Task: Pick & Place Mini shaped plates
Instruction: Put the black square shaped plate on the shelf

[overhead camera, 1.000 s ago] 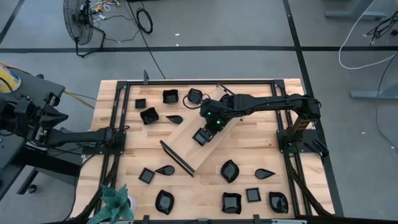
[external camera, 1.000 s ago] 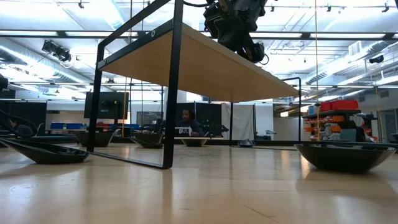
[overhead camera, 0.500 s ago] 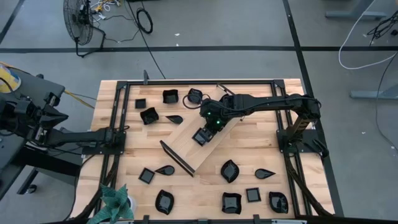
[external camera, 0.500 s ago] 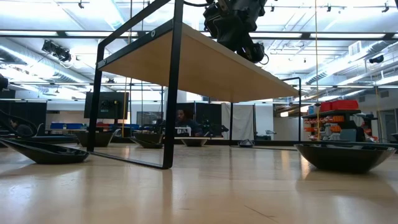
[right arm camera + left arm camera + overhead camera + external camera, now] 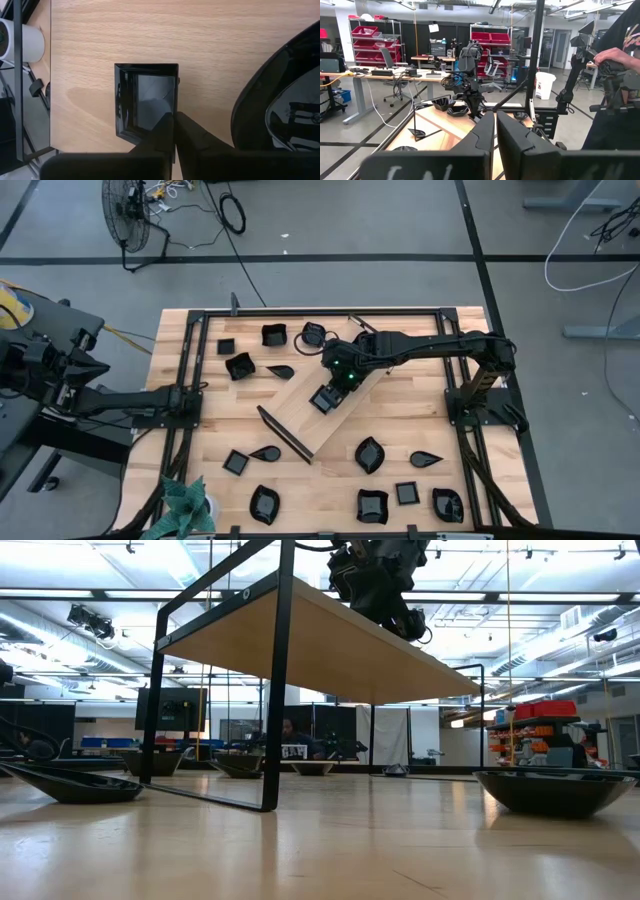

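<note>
A small square black mini plate (image 5: 323, 400) (image 5: 145, 100) lies flat on the long light-wood tray (image 5: 296, 418), which stands slantwise in the middle of the table. My right gripper (image 5: 334, 385) (image 5: 174, 119) comes down on it from the right arm, fingers closed at its rim. A bigger glossy black plate (image 5: 280, 105) lies beside it on the tray. My left gripper (image 5: 200, 388) (image 5: 495, 131) waits shut at the table's left side, holding nothing. My right gripper has its two fingertips (image 5: 165, 125) together at one side rim (image 5: 176, 102) of the square plate, near a corner, with only a hairline gap between them. The fingers slant down from above. The plate rests flat on the tray's wood.
Several more black plates lie on the table around the tray, some far left (image 5: 240, 366) and some along the near edge (image 5: 373, 506). A green plant (image 5: 185, 505) stands at the near left corner. A black frame (image 5: 190, 350) runs along the table's sides. A person's arm (image 5: 620, 55) shows beyond the table.
</note>
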You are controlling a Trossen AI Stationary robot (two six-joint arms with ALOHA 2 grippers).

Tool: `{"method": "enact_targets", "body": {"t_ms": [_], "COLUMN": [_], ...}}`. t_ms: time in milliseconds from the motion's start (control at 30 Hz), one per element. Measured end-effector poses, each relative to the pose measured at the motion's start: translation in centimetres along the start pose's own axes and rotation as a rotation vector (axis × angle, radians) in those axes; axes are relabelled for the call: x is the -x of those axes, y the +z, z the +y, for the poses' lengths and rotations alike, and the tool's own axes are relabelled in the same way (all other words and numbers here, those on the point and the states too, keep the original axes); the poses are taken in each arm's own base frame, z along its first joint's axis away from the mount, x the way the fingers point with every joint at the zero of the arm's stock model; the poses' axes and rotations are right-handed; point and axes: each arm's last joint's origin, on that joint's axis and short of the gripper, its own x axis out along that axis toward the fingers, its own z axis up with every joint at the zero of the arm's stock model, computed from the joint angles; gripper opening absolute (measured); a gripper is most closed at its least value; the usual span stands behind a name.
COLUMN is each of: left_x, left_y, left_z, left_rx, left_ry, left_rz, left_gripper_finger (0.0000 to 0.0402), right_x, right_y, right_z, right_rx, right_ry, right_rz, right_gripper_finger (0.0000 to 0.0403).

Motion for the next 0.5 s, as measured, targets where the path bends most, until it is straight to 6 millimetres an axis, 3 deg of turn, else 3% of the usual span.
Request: {"method": "enact_targets", "body": {"t_ms": [500], "left_x": [0.00], "left_y": [0.00], "left_z": [0.01], "left_rx": [0.000], "left_ry": [-0.001], "left_rz": [0.000], "left_gripper_finger": [0.0025], "right_x": [0.00], "right_y": [0.00], "right_z": [0.00], "right_rx": [0.003], "right_ry": [0.000], "right_rz": [0.000], "right_gripper_finger": [0.0035]}}
